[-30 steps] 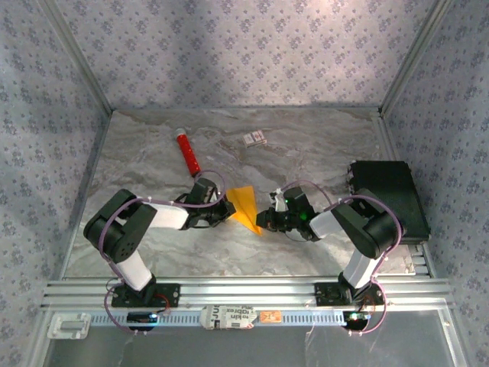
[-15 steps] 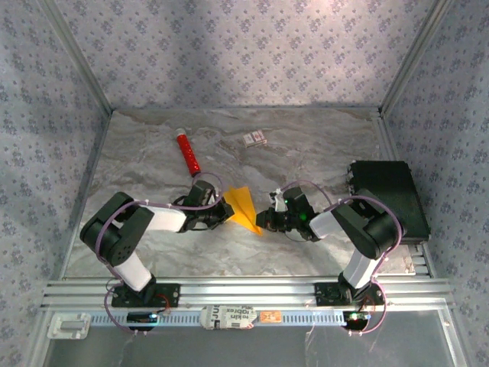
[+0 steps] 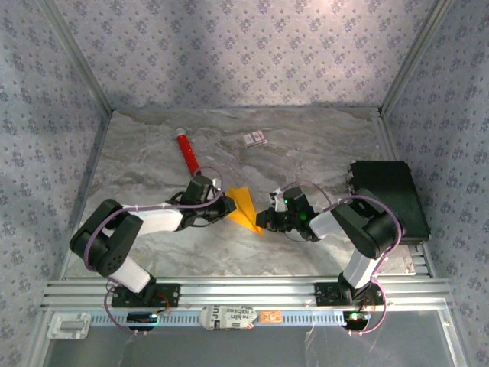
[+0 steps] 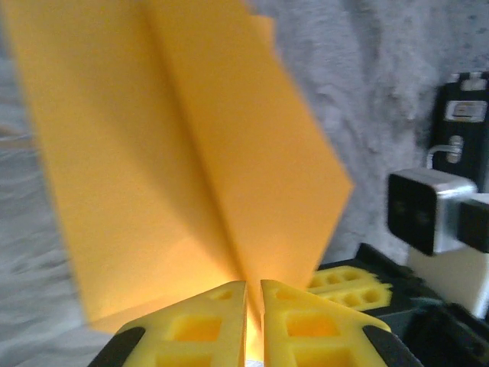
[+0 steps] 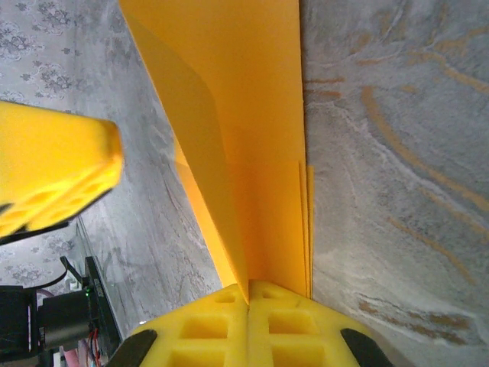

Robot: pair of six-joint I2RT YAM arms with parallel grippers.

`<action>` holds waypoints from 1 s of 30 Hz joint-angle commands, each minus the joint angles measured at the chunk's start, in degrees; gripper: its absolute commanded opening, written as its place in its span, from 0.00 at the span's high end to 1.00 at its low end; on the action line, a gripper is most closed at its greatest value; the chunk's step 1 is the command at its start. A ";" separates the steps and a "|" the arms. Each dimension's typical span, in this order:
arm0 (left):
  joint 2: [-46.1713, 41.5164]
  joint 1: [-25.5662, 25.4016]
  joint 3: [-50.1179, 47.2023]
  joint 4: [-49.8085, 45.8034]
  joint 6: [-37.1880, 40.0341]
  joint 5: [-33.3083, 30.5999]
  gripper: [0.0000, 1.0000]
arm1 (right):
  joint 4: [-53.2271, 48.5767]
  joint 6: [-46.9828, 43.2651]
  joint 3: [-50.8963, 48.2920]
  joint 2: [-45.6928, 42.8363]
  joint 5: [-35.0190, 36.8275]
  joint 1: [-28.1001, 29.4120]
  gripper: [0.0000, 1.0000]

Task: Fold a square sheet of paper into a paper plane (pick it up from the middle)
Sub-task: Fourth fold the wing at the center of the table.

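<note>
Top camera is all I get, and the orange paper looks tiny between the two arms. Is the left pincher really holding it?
Observer: No. In the left wrist view the left gripper is slightly open at the folded paper, right where a crease ends.
Operator: And the other pincher?
Observer: The right gripper is shut on the paper. Its wrist view shows several thin layers stacked along one edge.
Operator: Is the paper flat?
Observer: No. The left wrist view shows a crease running up its middle from the gripper, with a flap on each side.
</note>
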 commanded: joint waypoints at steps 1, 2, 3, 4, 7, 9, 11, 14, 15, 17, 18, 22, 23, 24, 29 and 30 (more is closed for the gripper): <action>2.73 -0.80 3.34 3.76 2.53 6.09 0.89 | -6.27 0.42 -1.22 3.54 2.45 1.11 0.96; 3.90 -0.99 4.16 4.44 2.53 6.89 0.89 | -6.23 0.44 -1.24 3.59 2.49 1.11 0.96; 5.05 -1.12 4.94 4.83 2.46 7.52 0.89 | -6.20 0.43 -1.21 3.68 2.34 1.05 0.96; 5.92 -1.20 5.51 4.85 2.23 7.56 0.89 | -6.13 0.42 -1.24 3.82 2.34 0.97 0.96; 8.75 -1.22 6.42 6.60 1.47 7.65 0.89 | -5.87 0.43 -1.41 4.15 2.12 0.84 0.96; 10.51 -1.21 7.00 6.87 1.05 7.14 0.90 | -5.65 0.56 -1.38 4.42 1.79 0.81 0.96; 11.84 -1.17 7.46 6.88 0.73 6.17 0.90 | -5.41 0.66 -1.24 4.72 1.66 0.74 0.96; 13.39 -1.17 8.29 6.73 0.07 4.82 0.91 | -5.32 0.72 -1.15 4.95 1.43 0.79 0.96; 13.72 -1.17 8.42 6.34 -0.10 4.31 0.91 | -5.33 0.76 -1.20 4.96 1.37 0.69 0.96; 14.04 -1.18 8.52 5.71 -0.28 3.47 0.92 | -5.41 0.70 -1.16 4.99 1.26 0.70 0.96; 14.13 -1.18 8.51 5.35 -0.26 3.07 0.92 | -5.58 0.66 -1.15 4.97 1.26 0.67 0.96; 14.39 -1.09 8.59 4.34 -0.36 2.17 0.92 | -5.95 0.50 -1.05 5.12 1.04 0.49 0.96; 14.39 -1.12 8.62 4.09 -0.31 1.96 0.92 | -5.95 0.51 -0.92 5.12 0.96 0.44 0.96; 14.39 -1.12 8.68 3.74 -0.29 1.75 0.92 | -6.02 0.47 -0.89 5.20 0.78 0.44 0.96; 14.82 -1.08 9.11 2.51 0.14 1.15 0.93 | -6.96 0.39 -0.67 5.21 0.51 0.31 0.96; 14.98 -1.08 9.31 2.42 0.23 1.14 0.93 | -7.09 0.42 -0.63 5.21 0.40 0.18 0.96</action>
